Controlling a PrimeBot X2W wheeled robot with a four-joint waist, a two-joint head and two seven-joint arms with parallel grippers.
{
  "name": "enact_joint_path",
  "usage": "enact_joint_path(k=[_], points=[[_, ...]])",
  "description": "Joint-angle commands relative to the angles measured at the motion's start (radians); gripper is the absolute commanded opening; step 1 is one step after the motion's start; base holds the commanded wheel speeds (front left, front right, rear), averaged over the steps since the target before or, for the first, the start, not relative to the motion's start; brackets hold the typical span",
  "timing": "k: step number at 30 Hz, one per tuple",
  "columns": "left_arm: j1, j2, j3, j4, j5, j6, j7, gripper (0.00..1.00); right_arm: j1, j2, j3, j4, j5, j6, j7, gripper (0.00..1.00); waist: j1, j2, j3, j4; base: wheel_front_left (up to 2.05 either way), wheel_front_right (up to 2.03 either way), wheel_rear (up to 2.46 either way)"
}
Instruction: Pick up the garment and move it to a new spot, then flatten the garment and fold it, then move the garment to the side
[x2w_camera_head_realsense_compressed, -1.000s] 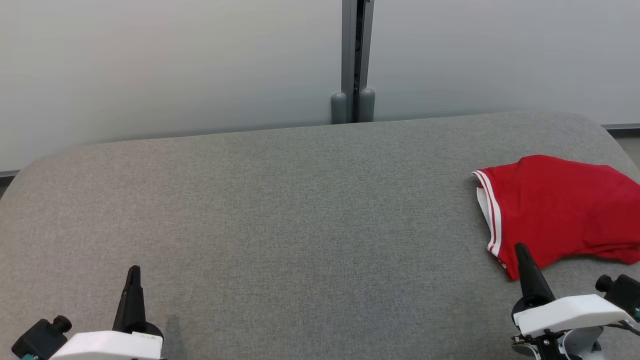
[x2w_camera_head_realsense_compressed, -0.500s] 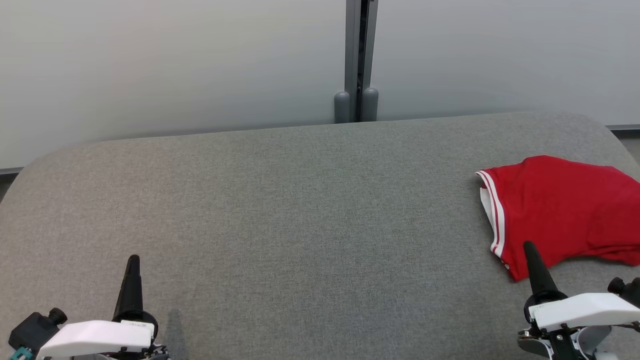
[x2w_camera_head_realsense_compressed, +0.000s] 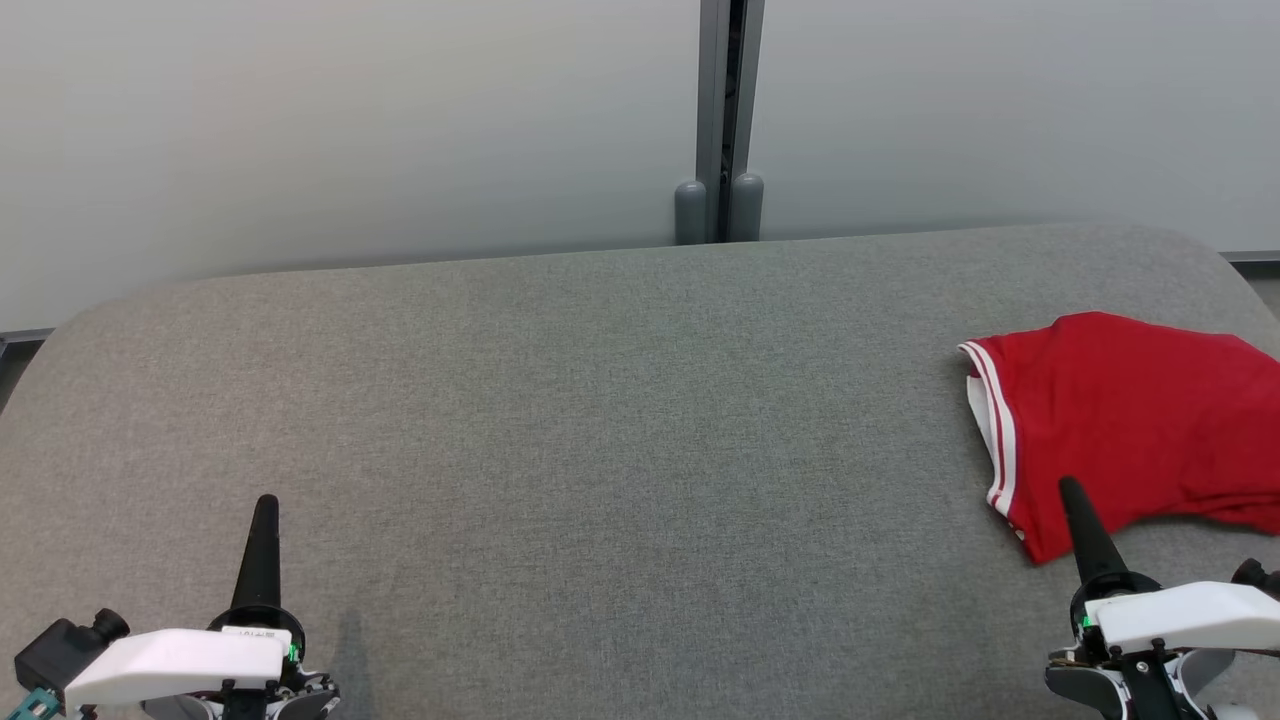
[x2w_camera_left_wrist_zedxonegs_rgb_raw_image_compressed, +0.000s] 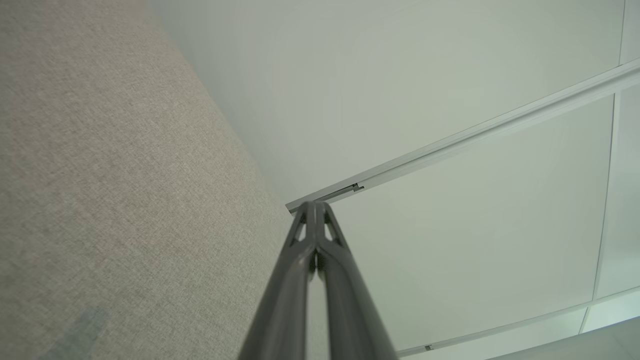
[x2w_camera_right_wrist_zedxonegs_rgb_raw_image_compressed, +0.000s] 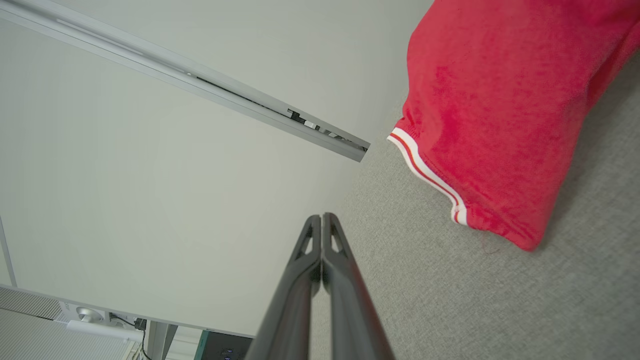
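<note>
A red garment (x2w_camera_head_realsense_compressed: 1120, 420) with a white-and-red striped hem lies folded at the right side of the grey fabric surface (x2w_camera_head_realsense_compressed: 600, 420); the right wrist view shows the garment (x2w_camera_right_wrist_zedxonegs_rgb_raw_image_compressed: 500, 100) at its upper right. My right gripper (x2w_camera_head_realsense_compressed: 1072, 487) is shut and empty, its tip in front of the garment's near left corner in the head view. In the right wrist view the right gripper (x2w_camera_right_wrist_zedxonegs_rgb_raw_image_compressed: 321, 216) is apart from the cloth. My left gripper (x2w_camera_head_realsense_compressed: 266, 502) stands shut and empty at the lower left, far from the garment. The left gripper (x2w_camera_left_wrist_zedxonegs_rgb_raw_image_compressed: 315, 204) has its fingers pressed together.
A pale wall with a grey vertical post (x2w_camera_head_realsense_compressed: 728, 120) rises right behind the surface's far edge. The surface's rounded corners fall away at far left and far right. Broad bare grey fabric spans the middle and left.
The head camera has shifted slightly, so the whole scene slid right. Both grippers have risen slightly, the right one still by the garment's near corner.
</note>
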Motion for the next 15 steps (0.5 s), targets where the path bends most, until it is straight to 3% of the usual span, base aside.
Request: enact_joint_path(k=[1,15], points=[[-0.025,0.006,0.006,-0.009,-0.023,-0.006,0.005,0.0,-0.02,-0.004,-0.007,-0.011,0.025,0.0,0.009,0.0,0.0,-0.0001,0.0,0.001,0.0,0.0,0.0],[-0.041,0.007,0.01,-0.008,-0.14,-0.012,0.039,0.0,-0.019,-0.001,-0.034,-0.02,0.143,0.0,0.043,0.0,-0.0001,-0.0001,0.003,0.009,0.0,0.0,0.0]])
